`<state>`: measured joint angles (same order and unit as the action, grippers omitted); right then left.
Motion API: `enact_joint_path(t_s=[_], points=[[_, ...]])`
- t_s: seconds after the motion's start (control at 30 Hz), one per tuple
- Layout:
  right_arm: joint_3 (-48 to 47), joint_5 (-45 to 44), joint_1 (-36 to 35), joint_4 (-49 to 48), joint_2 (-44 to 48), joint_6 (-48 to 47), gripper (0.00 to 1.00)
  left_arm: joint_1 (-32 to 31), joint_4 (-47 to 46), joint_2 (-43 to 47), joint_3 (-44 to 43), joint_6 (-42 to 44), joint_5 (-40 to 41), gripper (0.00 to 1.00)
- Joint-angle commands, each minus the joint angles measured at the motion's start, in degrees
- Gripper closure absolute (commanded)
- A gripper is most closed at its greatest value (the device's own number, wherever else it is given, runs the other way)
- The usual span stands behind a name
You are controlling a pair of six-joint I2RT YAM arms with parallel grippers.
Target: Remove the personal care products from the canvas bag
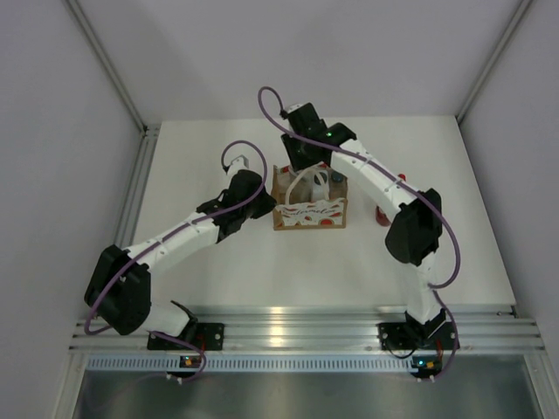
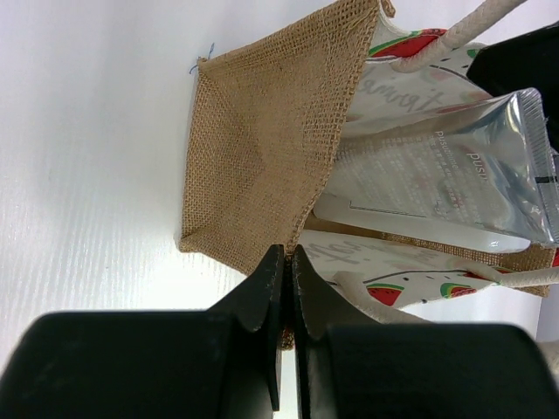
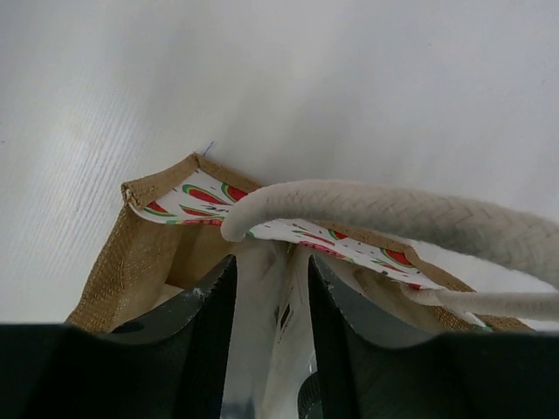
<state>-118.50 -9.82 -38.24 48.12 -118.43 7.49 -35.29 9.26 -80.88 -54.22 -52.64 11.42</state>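
At 9 o'clock of canvas bag (image 1: 307, 213), left gripper (image 2: 286, 257): clamped on its side, anchoring it.
Right gripper (image 3: 271, 266): from 12 o'clock, open over squeeze tube (image 2: 437, 175) for lifting.

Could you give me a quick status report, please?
Left gripper shut on canvas bag edge. Right gripper inside bag, jaws astride squeeze tube, grip unconfirmed. Rope handle crosses just beyond it.

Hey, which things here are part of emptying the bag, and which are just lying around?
Job: tan canvas bag with watermelon prints; silvery squeeze tube; white bottle with dark cap; red item right of the bag, partly hidden.
Not part of it: white table; metal rail at its near edge.
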Motion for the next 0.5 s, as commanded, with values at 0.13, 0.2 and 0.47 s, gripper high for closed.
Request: enact_joint_path(t_s=[0.13,0.2,0.47], points=[[1.0,-4.1,-1.2,-1.6,6.4,0.9,0.62,0.2,3.9,-1.6,-0.5,0.3,0.7,1.00],[2.1,-4.1,-1.5,-3.6,8.0,1.0,0.62,0.2,3.8,-1.7,-0.5,0.3,0.7,1.00],[4.8,0.4,-2.3,-3.2,8.9,-1.4,0.62,0.1,3.8,-1.8,-0.4,0.2,0.7,1.00]])
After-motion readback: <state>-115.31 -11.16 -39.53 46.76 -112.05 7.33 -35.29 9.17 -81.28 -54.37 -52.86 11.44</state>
